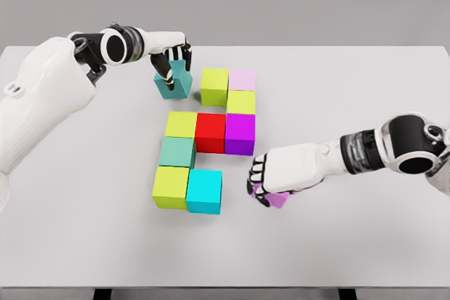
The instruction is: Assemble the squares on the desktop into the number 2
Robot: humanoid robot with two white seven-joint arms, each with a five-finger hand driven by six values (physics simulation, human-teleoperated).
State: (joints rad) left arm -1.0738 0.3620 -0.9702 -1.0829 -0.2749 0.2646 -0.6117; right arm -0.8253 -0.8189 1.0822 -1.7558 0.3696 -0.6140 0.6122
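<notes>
Coloured cubes lie on the white table (337, 103). The top row has a lime cube (214, 86) and a pale pink cube (242, 79), with a yellow-green cube (241, 102) under the pink one. The middle row runs yellow-green (181, 124), red (210, 132), magenta (240, 133). Below sit a teal-green cube (176, 152), a lime cube (170, 187) and a cyan cube (204, 191). My left hand (174, 57) is shut on a teal cube (173, 82), tilted, left of the top row. My right hand (264, 184) is shut on a violet cube (279, 199), right of the cyan one.
The table's front edge runs along the bottom of the view. Bare surface stretches to the right of the cubes and along the front.
</notes>
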